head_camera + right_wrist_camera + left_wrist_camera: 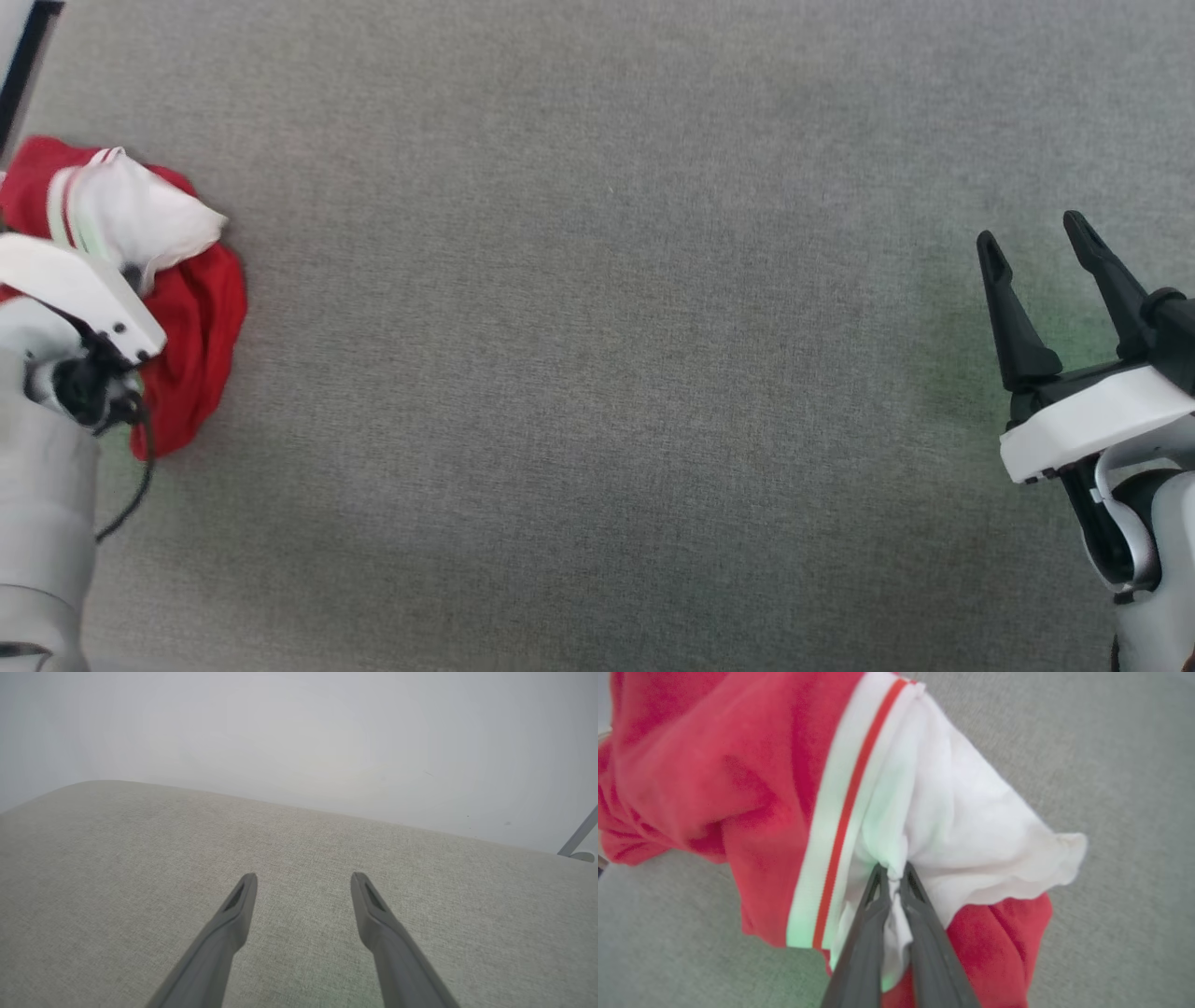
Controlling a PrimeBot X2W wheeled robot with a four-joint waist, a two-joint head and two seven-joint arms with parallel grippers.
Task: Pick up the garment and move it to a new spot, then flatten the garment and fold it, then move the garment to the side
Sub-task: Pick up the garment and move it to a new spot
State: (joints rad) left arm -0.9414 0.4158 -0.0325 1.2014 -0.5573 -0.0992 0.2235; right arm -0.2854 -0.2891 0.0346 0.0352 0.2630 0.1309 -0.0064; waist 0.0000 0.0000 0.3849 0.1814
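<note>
Left tool [894,873] clamped on white sleeve [971,812] of crumpled red soft-fabric jersey [201,317], far left of grey fabric worktop [607,327]; likely the grip for relocating. Right tool [1029,231] fingers spread, idle, well apart.

Grey-beige woven surface [597,373] spreads wide, evenly lit; behind it a plain pale wall [299,728] and a thin rod [578,836], perhaps a stand.

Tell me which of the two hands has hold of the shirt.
The left hand: its fingers are pinched shut on white fabric of the shirt. The right hand is open, holding nothing.
</note>
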